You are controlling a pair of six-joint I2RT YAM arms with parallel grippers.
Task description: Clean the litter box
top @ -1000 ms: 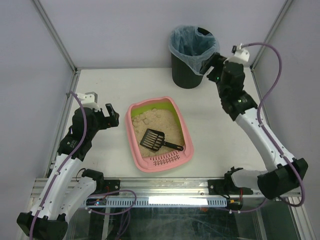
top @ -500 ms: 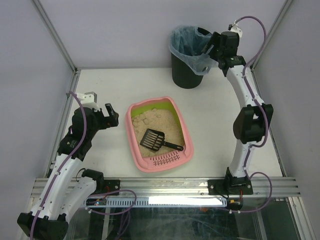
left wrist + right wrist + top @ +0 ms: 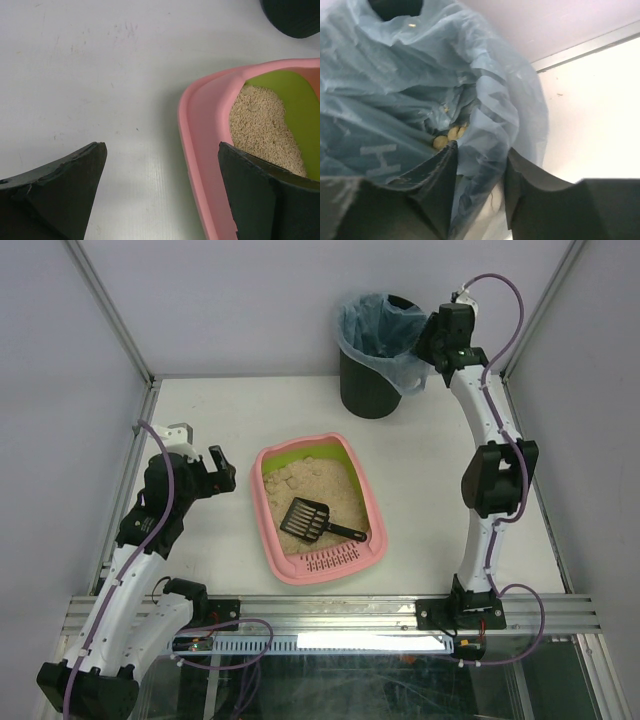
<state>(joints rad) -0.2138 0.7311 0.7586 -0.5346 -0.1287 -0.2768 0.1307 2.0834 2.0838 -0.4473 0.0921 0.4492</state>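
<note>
The pink litter box (image 3: 262,530) with a lime-green inner wall and beige litter lies mid-table; a small black slotted scoop (image 3: 310,520) rests in the litter. My left gripper (image 3: 222,472) hovers open just left of the box, and in the left wrist view it (image 3: 161,146) straddles the pink rim (image 3: 200,130) with nothing held. My right gripper (image 3: 425,352) is at the right rim of the black bin (image 3: 368,390). In the right wrist view it (image 3: 481,147) is closing on a fold of the pale blue bag (image 3: 490,115). Yellowish clumps (image 3: 449,135) lie inside the bag.
The bin stands at the back of the table near the rear wall. Metal frame posts rise at the back corners, and a rail runs along the near edge by the arm bases. White tabletop (image 3: 440,500) surrounds the box.
My right arm has stretched down and back to the bin's right rim, and its jaws have narrowed onto the bag. The bin has shifted slightly left. The left arm has barely moved.
</note>
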